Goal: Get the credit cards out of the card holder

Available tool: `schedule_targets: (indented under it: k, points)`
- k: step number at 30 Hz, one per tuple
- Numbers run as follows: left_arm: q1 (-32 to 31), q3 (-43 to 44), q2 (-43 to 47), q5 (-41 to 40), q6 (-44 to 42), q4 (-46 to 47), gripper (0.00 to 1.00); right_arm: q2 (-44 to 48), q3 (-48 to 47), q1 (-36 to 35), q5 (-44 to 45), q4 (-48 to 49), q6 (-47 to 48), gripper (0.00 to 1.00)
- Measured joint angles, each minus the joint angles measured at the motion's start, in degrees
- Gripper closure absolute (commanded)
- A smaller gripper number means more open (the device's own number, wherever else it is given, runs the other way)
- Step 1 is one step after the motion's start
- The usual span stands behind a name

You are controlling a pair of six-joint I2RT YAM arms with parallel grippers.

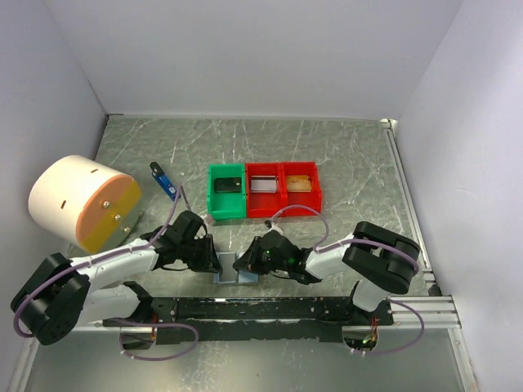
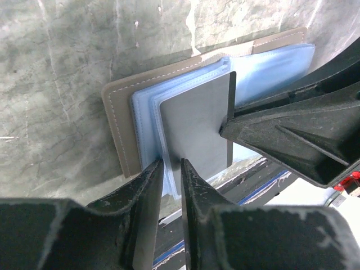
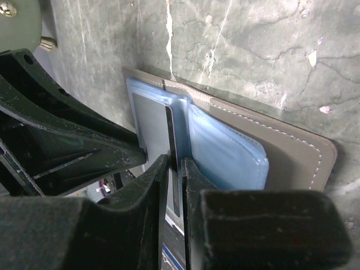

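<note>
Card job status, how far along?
Done: green tray and two red trays each hold a card. In hand: grey card is still in its sleeve in the card holder, right gripper pinching its edge, left gripper at its corner. Left: pull it free; other sleeves unclear.

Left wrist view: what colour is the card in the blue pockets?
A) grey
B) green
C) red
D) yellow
A: the card in the pale blue sleeves of the card holder is plain grey, with no red, yellow or green on it.
</note>
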State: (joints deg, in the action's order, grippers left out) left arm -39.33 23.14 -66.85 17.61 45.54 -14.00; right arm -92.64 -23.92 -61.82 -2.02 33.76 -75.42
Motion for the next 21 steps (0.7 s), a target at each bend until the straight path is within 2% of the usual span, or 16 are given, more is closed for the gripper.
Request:
schedule_targets:
  k: [3,4,11,14,21]
  points:
    - [-0.13,-0.35,0.48,-0.68,0.39,0.00,0.73,-0.26,0.22,0.00,-0.15,0.76,-0.42,0.90]
    - [-0.20,-0.46,0.70,-0.92,0.48,-0.02,0.74,-0.26,0.24,0.00,-0.17,0.79,-0.39,1.00]
    - [-0.33,-0.63,1.09,-2.03,1.01,-0.46,0.77,0.22,0.92,0.09,-0.50,1.09,-0.42,1.00]
    - [-0.33,-0.63,0.81,-2.10,1.01,-0.39,0.78,1.46,1.68,0.35,-0.94,0.81,-0.17,0.88]
    - [-0.33,-0.57,-0.07,-1.99,1.01,0.22,0.79,3.26,3.06,1.03,-3.17,0.09,1.09,0.85]
